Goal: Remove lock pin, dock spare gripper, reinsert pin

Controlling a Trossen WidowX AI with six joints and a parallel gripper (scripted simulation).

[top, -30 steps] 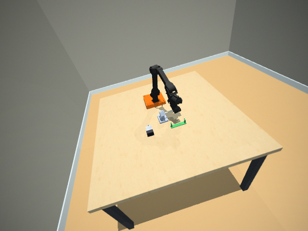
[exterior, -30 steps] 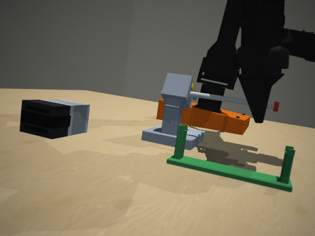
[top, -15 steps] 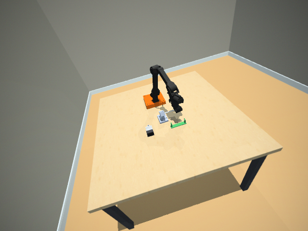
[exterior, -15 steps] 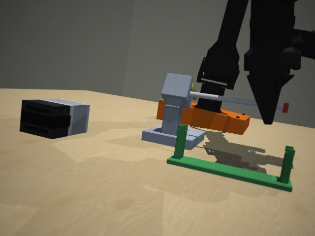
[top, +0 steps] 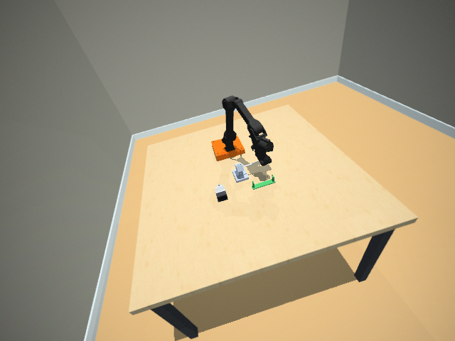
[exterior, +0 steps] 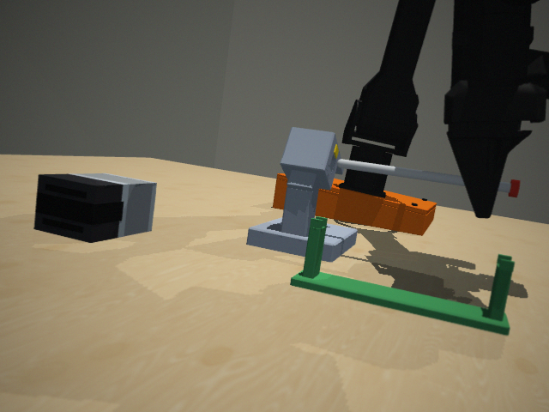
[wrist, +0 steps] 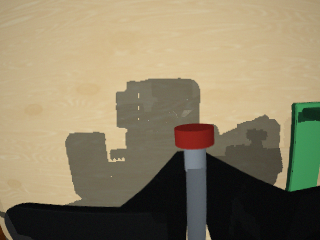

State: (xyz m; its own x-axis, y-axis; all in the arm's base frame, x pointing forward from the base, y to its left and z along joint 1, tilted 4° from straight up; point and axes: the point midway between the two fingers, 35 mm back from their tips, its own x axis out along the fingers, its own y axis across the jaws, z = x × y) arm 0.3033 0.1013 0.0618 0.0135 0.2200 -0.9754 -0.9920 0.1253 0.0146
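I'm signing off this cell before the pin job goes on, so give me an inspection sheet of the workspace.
Surface: pale wooden table, shadows on it.
Job's things: lock pin held beside the grey mount; spare gripper undocked, on the table.
Other items: green two-post rack.
Clutter: nothing seen.
Gripper: robot's gripper shut on the pin.
Cables: nothing seen.
Surroundings: grey walls, orange-tan floor.

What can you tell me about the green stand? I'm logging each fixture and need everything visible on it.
The green stand is a flat, narrow bar, plastic-looking, with an upright post near each end, both apparently notched on top. It lies flat on the table beside the grey mount. Nothing rests across its posts, and the claw isn't touching it.
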